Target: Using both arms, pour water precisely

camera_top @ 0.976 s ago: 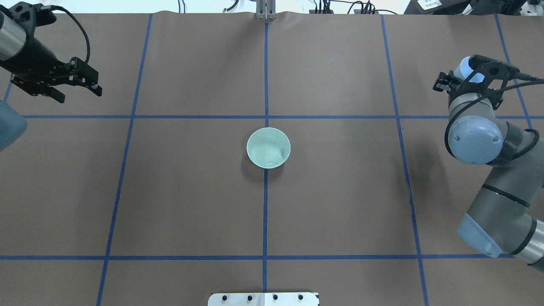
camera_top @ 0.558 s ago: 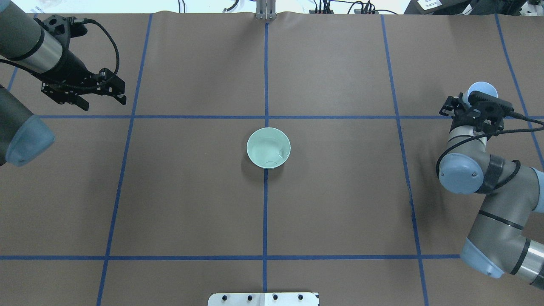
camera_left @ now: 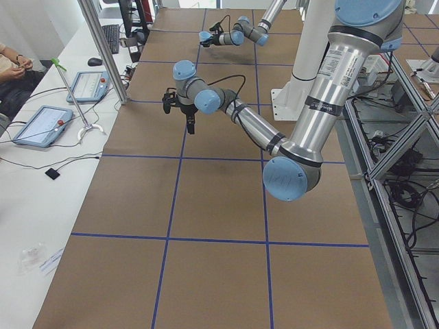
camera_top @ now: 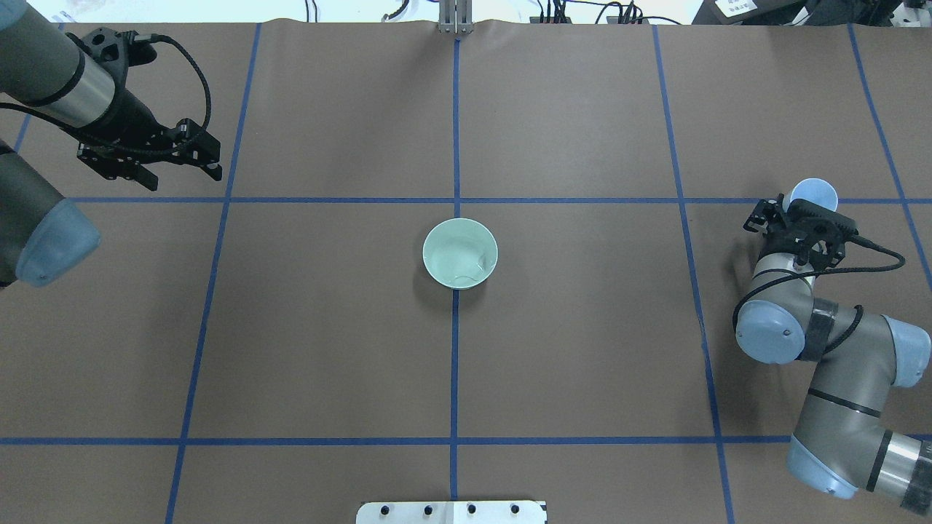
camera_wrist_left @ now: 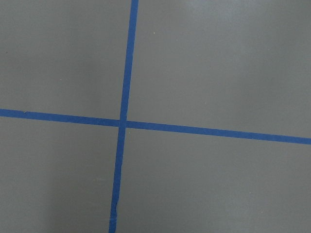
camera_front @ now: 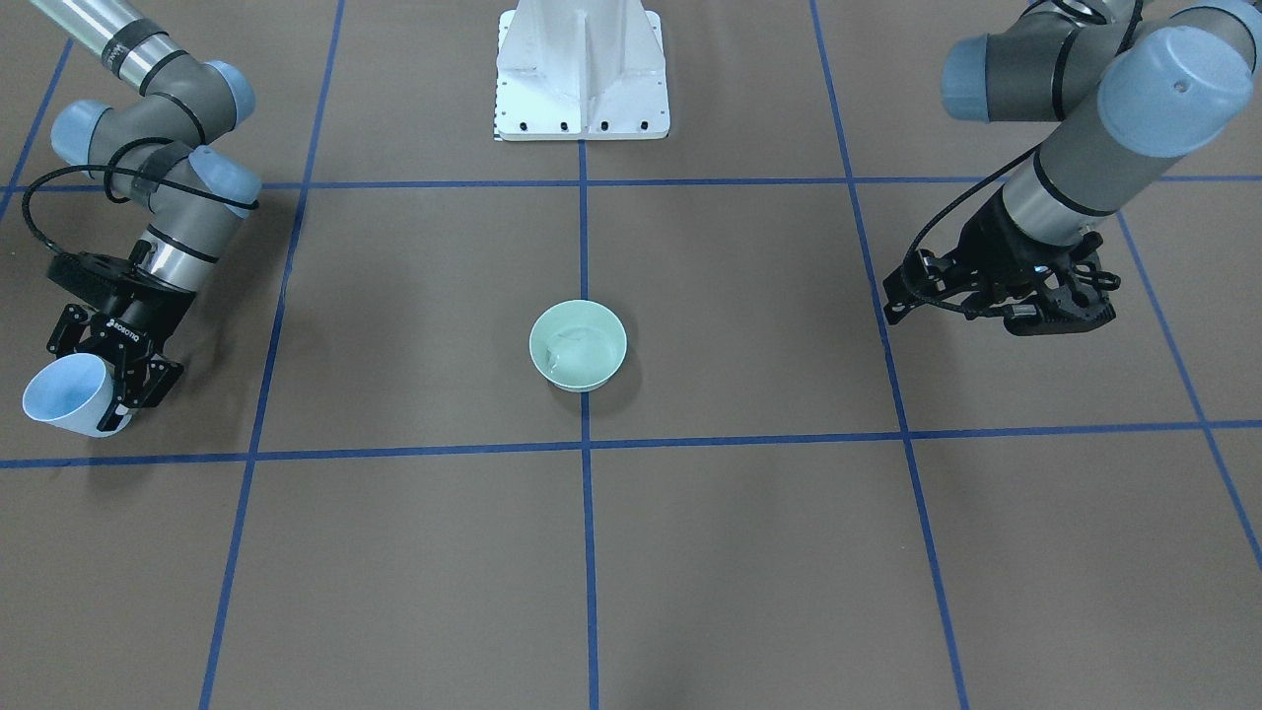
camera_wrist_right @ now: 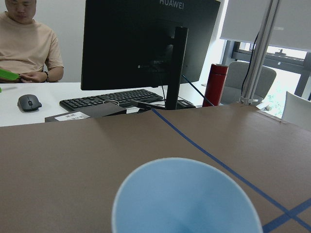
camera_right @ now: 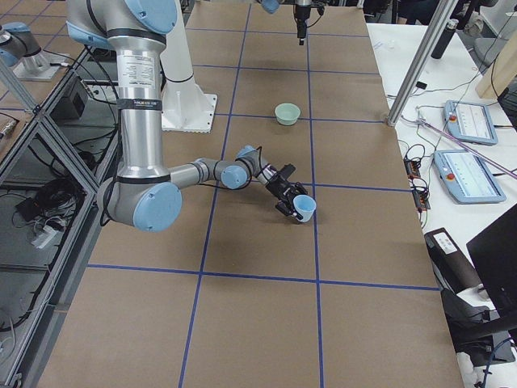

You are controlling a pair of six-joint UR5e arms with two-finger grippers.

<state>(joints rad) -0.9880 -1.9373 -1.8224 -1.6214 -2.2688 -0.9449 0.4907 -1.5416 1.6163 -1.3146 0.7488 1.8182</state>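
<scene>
A pale-green bowl stands at the table's centre and also shows in the front view. Faint glints of water lie in it. My right gripper is shut on a light-blue cup, held tilted low over the table's right side, far from the bowl; the cup shows in the front view, the right side view and the right wrist view. I see no water in the cup. My left gripper is open and empty above the far left of the table.
Blue tape lines divide the brown table into squares. The white pedestal stands at the robot's edge. Past the far edge are a monitor, a keyboard and a seated person. Control tablets lie beside the table.
My right arm has drawn back toward the robot and lowered, carrying the blue cup with it. My left arm has moved rightward, toward the table's middle, still open.
</scene>
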